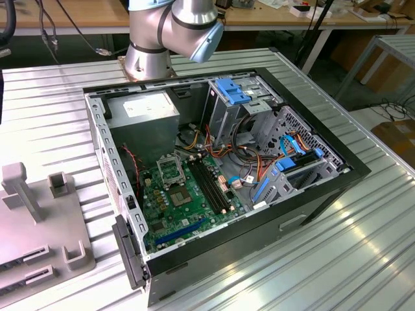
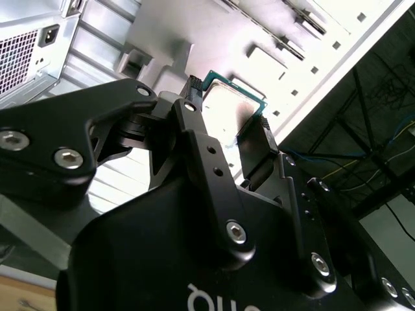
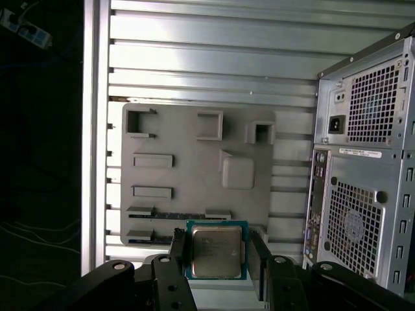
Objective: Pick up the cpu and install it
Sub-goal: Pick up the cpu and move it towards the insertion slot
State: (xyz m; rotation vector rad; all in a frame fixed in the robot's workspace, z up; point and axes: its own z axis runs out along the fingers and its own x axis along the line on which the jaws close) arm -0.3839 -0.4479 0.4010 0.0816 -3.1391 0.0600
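Gripping the cpu (image 3: 217, 249) between the fingers (image 3: 179, 256) of the end effector (image 3: 218, 259), clenched on two opposite side edges. Held it over the rim of the grey holder plate (image 3: 194, 175), seemingly clear of the plate's surface. Showed the pale metal face in both wrist views. Noted the computer case (image 3: 363, 175) just beside that plate. Judged the chip light, thin and stiff, yet fragile on its underside, so not to be scraped or pressed there. Looked best taken by the side edges, exactly as pinched, with gentle force and held level. Reckoned the smooth metal slippery under a loose grip.
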